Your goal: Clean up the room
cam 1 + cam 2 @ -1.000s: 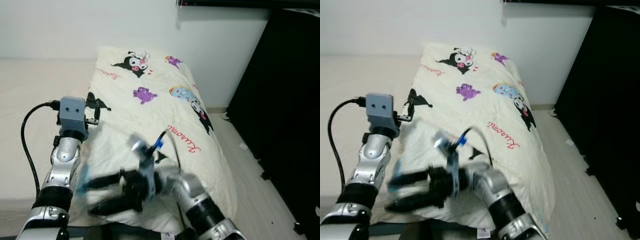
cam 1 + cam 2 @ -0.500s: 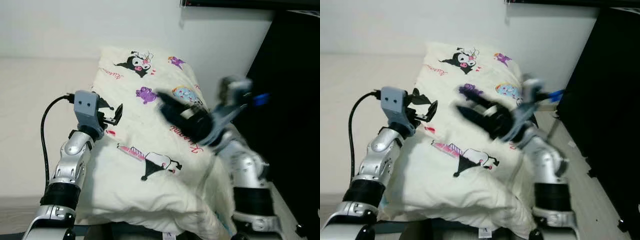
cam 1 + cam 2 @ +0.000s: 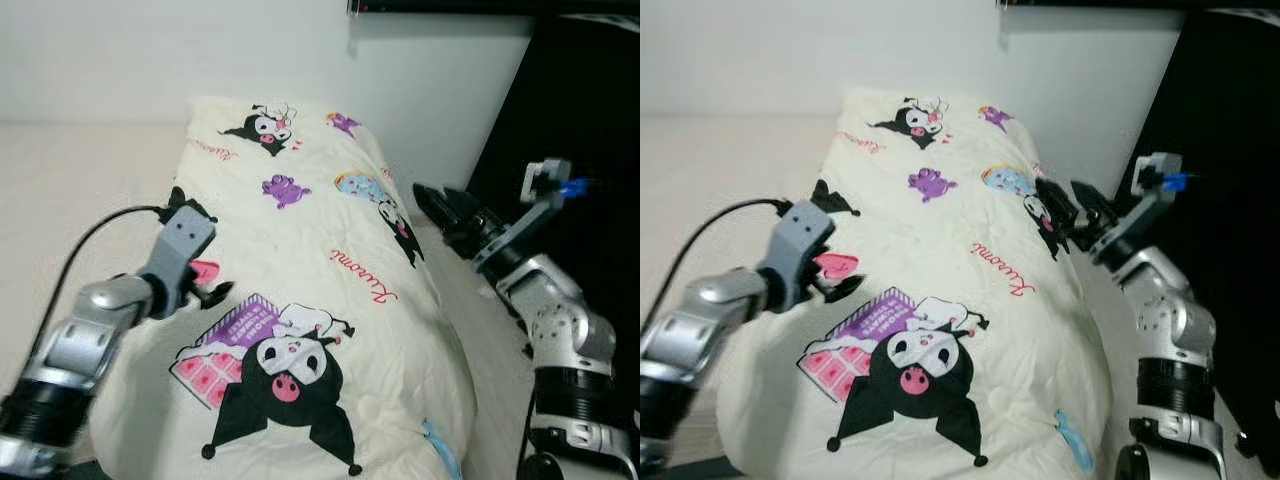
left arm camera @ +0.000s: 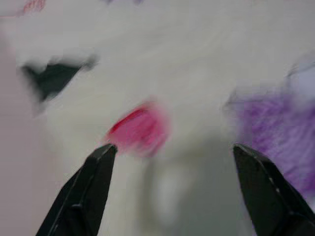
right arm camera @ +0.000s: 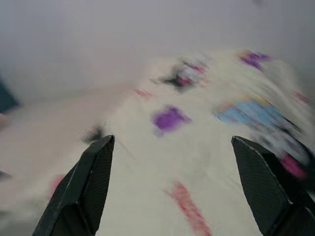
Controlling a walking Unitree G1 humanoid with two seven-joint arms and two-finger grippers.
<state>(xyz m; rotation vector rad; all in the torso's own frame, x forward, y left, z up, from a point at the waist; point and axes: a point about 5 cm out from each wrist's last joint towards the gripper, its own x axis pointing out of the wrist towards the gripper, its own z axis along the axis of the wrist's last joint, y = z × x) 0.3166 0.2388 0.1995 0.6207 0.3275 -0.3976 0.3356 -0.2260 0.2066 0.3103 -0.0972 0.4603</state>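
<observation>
blanket point(image 3: 330, 300) spread over bed point(image 3: 60, 180) | left gripper point(image 3: 205, 285) fingers spread, at blanket | right gripper point(image 3: 440, 205) fingers spread, raised

1. A plain white wall point(image 3: 150, 50) runs behind the bed, evenly lit.
2. A pale beige mattress point(image 3: 70, 170) lies to the left.
3. A tall black cabinet point(image 3: 590, 120) stands at the right.
4. Light wood floor point(image 3: 490, 340) shows between bed and cabinet.
5. A pale baseboard point(image 3: 435, 217) runs along the foot of the wall.
</observation>
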